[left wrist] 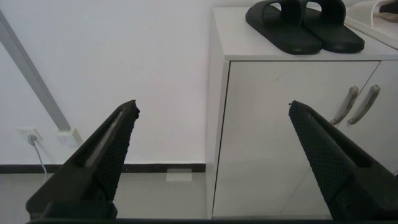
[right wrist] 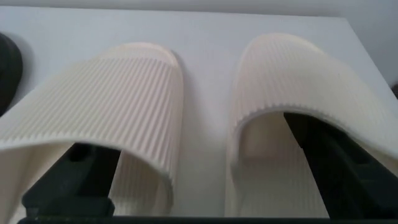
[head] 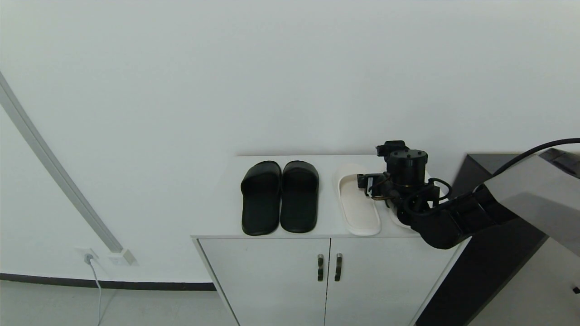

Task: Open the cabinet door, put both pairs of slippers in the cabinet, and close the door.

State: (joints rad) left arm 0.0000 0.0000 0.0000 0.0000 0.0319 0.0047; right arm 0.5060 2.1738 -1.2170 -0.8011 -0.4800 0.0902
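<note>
A white cabinet (head: 267, 280) stands against the wall with both doors shut and two metal handles (head: 329, 267) at the middle. On its top lie a black pair of slippers (head: 279, 197) and, to their right, a white ribbed pair (head: 358, 203). My right gripper (head: 385, 199) hangs over the white pair. In the right wrist view it (right wrist: 199, 155) is open, one finger under each white slipper's strap (right wrist: 118, 106). My left gripper (left wrist: 212, 107) is open and holds nothing, low and off the cabinet's left front corner, facing the doors, the handles (left wrist: 356, 104) and the black slippers (left wrist: 305, 25).
A wall socket with a plugged cable (head: 88, 258) sits low on the wall left of the cabinet, below a slanted grey conduit (head: 50, 163). A dark panel (head: 480, 271) stands right against the cabinet's right side. Bare floor lies left of the cabinet.
</note>
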